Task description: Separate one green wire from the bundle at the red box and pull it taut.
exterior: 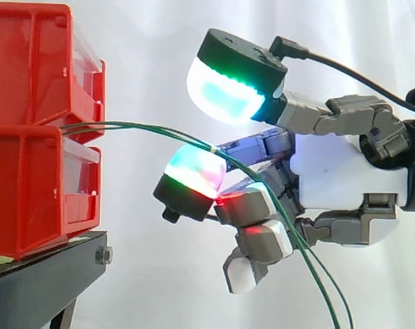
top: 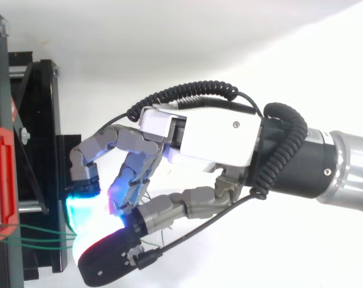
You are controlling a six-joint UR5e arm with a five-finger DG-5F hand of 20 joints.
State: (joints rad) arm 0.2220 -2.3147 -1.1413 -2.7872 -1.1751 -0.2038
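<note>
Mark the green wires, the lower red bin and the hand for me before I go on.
green wires (exterior: 125, 125): side view, on the stretch between bin and hand.
lower red bin (exterior: 29, 192): side view, on its red side wall.
hand (exterior: 344, 179): side view, on the white palm.

A white curtain (exterior: 145, 68) hangs behind in soft folds, brightly and evenly lit, with faint grey shading in the creases. At the lower left stands a black stand (exterior: 46, 284), a silver bolt (exterior: 103, 256) on its end face.
</note>
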